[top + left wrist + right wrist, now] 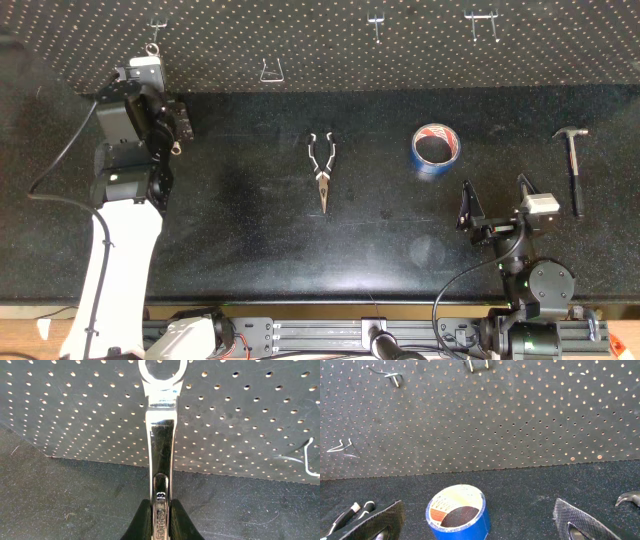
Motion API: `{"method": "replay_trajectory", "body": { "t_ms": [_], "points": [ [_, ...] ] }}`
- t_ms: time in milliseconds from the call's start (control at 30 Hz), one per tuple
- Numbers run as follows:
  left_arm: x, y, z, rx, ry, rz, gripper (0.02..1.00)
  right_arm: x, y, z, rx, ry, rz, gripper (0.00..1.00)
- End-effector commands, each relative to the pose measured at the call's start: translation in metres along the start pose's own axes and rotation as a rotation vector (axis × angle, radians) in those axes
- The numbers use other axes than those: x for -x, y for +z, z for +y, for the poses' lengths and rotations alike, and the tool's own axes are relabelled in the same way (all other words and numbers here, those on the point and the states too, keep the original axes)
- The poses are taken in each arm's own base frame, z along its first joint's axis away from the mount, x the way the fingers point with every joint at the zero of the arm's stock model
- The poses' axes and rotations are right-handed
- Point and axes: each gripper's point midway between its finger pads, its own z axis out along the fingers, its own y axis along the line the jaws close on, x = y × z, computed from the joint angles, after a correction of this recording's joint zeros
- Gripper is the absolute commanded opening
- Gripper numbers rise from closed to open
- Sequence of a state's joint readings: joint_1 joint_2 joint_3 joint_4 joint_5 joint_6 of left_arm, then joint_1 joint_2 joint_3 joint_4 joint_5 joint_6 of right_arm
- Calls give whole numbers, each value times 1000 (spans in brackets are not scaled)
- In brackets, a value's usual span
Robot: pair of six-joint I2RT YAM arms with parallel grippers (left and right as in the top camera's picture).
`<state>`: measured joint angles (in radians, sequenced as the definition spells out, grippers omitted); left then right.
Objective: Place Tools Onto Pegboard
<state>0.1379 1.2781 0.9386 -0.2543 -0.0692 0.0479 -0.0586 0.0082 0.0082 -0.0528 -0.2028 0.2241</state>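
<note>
A shiny metal wrench (161, 435) is clamped by its handle in my left gripper (161, 522), which is shut on it. Its ring end (162, 370) rests against the black pegboard (75, 415). From above, the left gripper (152, 68) is at the far left of the board, with the wrench ring (152, 47) just below a hook (158, 22). Pliers (322, 165), a blue tape roll (436, 148) and a hammer (572, 165) lie on the black mat. My right gripper (495, 197) is open, just short of the tape roll (457, 512).
Wire hooks hang on the pegboard (400, 50): one low (270, 72), three higher up (375, 20) (482, 20). The right wrist view shows the pliers' handles (350, 512) and the hammer head (627, 498) on either side of the tape.
</note>
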Motion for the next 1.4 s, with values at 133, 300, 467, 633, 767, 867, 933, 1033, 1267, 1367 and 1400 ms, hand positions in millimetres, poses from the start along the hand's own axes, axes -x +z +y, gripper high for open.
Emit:
{"method": "replay_trajectory", "body": {
  "t_ms": [133, 300, 467, 633, 767, 867, 933, 1033, 1267, 1367, 1400],
  "points": [
    [20, 8, 0, -6, 0, -50, 27, -2, 0, -1, -5, 7, 1, 972],
    [26, 16, 0, -6, -1, -57, 29, -2, 0, -1, -5, 7, 1, 972],
    [30, 24, 0, -6, -1, -71, 27, -2, 0, -1, -5, 7, 1, 974],
    [26, 31, -6, -17, 7, -56, 29, -2, 0, -1, -5, 7, 1, 972],
    [29, 34, -10, -30, 11, -72, 29, -2, 0, -1, -5, 7, 1, 972],
    [31, 35, -10, -29, 11, -80, 29, -2, 0, -1, -5, 7, 1, 972],
    [31, 35, -10, -29, 11, -80, 38, -2, 0, -1, -5, 7, 1, 972],
    [31, 35, -10, -29, 11, -80, 117, -2, 0, -1, -5, 7, 1, 972],
    [31, 35, -10, -28, 13, -79, 882, -2, 0, -1, -5, 7, 1, 976],
    [30, 34, -9, -28, 13, -75, 996, -2, 0, -1, -5, 7, 1, 972],
    [30, 30, -9, -28, 13, -71, 996, -2, 0, -1, -5, 7, 1, 972]
  ]
}}
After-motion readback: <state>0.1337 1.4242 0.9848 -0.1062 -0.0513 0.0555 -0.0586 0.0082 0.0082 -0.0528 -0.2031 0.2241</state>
